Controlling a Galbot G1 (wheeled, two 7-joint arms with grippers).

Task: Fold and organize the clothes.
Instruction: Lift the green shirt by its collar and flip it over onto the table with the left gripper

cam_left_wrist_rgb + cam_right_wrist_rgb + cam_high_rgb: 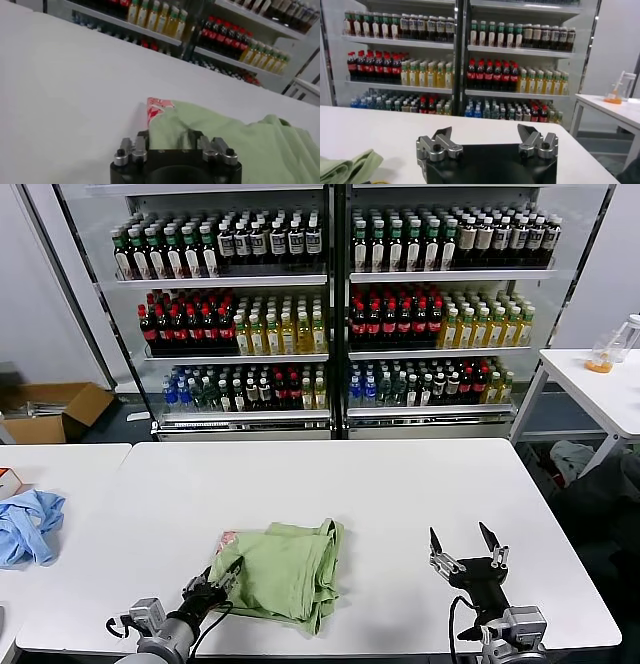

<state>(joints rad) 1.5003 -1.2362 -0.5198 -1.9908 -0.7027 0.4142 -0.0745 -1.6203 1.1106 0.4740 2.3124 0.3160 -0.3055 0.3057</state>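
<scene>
The light green T-shirt lies folded into a bundle on the white table, near its front edge. A corner of its red-and-white print peeks out at the bundle's left. My left gripper is at the shirt's front-left edge, closing on a bunch of the green fabric; the print shows just beyond it. My right gripper is open and empty, held above the table to the right of the shirt. The right wrist view shows that gripper and the shirt's edge.
A light blue garment lies on the neighbouring table at the left. Drink coolers full of bottles stand behind the table. A side table with a container is at the right. A cardboard box sits on the floor at the left.
</scene>
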